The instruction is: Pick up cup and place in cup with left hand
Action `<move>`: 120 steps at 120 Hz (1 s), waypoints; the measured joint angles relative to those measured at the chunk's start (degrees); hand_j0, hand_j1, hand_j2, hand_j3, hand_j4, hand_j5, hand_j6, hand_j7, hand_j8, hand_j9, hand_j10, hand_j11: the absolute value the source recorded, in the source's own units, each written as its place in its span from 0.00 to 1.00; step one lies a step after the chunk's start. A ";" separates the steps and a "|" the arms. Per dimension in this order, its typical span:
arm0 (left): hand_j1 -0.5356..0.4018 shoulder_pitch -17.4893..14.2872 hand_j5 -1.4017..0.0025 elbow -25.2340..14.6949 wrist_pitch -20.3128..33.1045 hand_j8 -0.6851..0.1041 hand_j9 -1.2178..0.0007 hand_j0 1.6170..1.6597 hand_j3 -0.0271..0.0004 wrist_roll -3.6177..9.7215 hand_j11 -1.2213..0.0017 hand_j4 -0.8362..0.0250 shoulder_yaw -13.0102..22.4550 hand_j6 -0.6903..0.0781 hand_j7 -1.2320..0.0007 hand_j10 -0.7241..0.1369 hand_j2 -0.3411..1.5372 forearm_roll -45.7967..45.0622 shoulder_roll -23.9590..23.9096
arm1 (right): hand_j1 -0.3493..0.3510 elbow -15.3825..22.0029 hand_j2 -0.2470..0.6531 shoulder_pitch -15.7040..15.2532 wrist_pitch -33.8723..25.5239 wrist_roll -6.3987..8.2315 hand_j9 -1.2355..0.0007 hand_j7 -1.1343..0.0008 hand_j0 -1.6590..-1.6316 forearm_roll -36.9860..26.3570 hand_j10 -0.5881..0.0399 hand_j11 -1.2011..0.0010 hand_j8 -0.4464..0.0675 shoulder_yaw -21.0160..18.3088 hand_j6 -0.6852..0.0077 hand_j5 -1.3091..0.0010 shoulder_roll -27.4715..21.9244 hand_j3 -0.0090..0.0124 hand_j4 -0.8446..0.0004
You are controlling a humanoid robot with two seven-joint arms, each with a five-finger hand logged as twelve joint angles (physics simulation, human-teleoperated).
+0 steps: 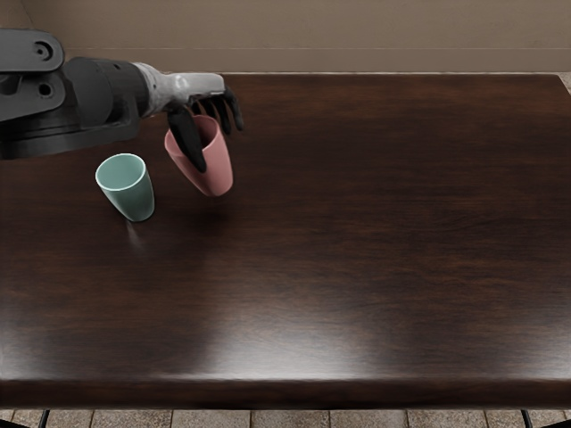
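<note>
Dark wood table (pixel 357 232) spans our view. Left arm (pixel 98 98) enters over left edge, toward far left corner. We see left hand (pixel 207 120) with pink cup (pixel 214 165) pinched between thumb on near side and fingers at far side; cup tilted, rim toward left edge. We cannot tell if base touches wood. Teal cup (pixel 132 198) upright, just beside, nearer left edge.
</note>
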 joint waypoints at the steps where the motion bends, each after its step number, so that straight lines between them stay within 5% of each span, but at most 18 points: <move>1: 0.46 -0.04 0.53 0.00 -0.30 0.39 0.46 0.89 0.99 0.10 0.46 0.40 -0.12 0.25 0.46 0.44 0.22 -0.01 0.04 | 0.02 0.00 0.27 0.00 0.00 0.00 0.99 0.99 0.04 0.00 0.92 0.99 0.85 0.00 0.97 0.99 0.00 0.42 0.99; 49: 0.45 -1.80 0.52 0.67 -9.20 0.38 0.45 0.90 0.99 4.28 0.46 0.40 -0.71 0.26 0.45 0.43 0.23 -0.35 5.74 | 0.02 0.00 0.27 0.01 0.00 0.00 0.99 0.99 0.04 0.00 0.92 0.99 0.85 0.00 0.97 0.99 0.00 0.42 0.99; 120: 0.37 -0.88 0.52 7.00 -8.46 0.35 0.45 0.96 0.99 4.67 0.46 0.40 2.08 0.25 0.45 0.43 0.33 2.78 7.29 | 0.02 0.00 0.27 -0.01 -0.01 0.00 0.99 0.99 0.04 -0.01 0.92 0.99 0.85 0.00 0.97 0.99 0.00 0.42 0.99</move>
